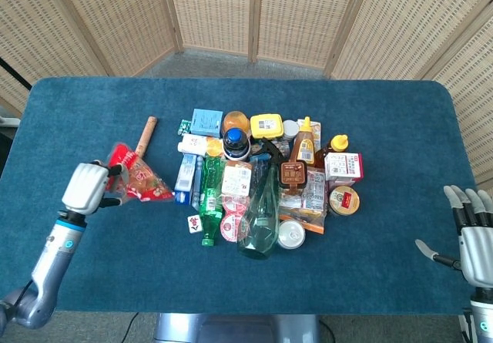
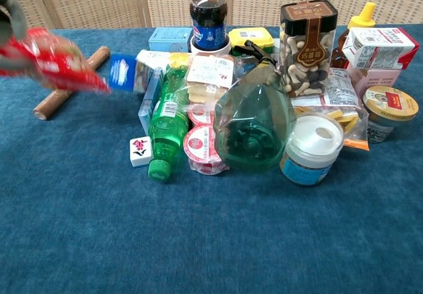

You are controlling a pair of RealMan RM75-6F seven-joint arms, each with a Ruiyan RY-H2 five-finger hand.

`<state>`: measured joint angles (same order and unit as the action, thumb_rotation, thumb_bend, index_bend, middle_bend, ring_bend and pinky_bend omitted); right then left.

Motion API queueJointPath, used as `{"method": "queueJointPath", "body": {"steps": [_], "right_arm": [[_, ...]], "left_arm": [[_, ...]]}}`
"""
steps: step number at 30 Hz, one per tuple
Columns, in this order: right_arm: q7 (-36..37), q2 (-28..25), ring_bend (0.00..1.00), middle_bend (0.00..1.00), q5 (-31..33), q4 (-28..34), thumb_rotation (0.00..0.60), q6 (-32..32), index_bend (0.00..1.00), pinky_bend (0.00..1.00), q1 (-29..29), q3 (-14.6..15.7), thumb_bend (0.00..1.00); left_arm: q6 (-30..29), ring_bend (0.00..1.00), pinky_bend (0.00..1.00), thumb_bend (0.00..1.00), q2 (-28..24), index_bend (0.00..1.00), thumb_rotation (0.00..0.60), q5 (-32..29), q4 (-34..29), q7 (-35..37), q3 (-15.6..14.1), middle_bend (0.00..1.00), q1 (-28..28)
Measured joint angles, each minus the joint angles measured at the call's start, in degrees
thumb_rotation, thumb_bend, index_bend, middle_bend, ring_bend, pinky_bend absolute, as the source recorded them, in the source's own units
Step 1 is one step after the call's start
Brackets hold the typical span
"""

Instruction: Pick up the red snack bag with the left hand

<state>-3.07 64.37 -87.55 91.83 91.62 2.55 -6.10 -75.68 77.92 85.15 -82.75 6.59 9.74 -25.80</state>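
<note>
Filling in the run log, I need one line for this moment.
left hand: holds red snack bag, lifted but still touching blue box in pile | right hand: open, idle at table edge | wooden stick: on table

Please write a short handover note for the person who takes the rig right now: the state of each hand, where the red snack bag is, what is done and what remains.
Left hand: grips the red snack bag, lifted off the table but still touching the blue box at the pile's left.
Right hand: fingers apart, holds nothing, at the table's right edge.
Wooden stick lies on the cloth beyond the bag.
Done: the bag is picked up.
Left: probably only to keep the grip steady.
</note>
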Motion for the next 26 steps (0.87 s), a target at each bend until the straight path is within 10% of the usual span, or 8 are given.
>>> {"method": "queueJointPath", "body": {"steps": [26], "right_arm": [[2.7,2.0,0.09,0.13,0.9,-3.1,0.454,-0.7,0.0,0.08,-0.2,0.1,0.0]], "left_arm": [[-10.5,0.89,0.61,0.36,-6.9,0.61,0.6,1.7,-13.8,10.2,9.5,0.84,-1.0]]}}
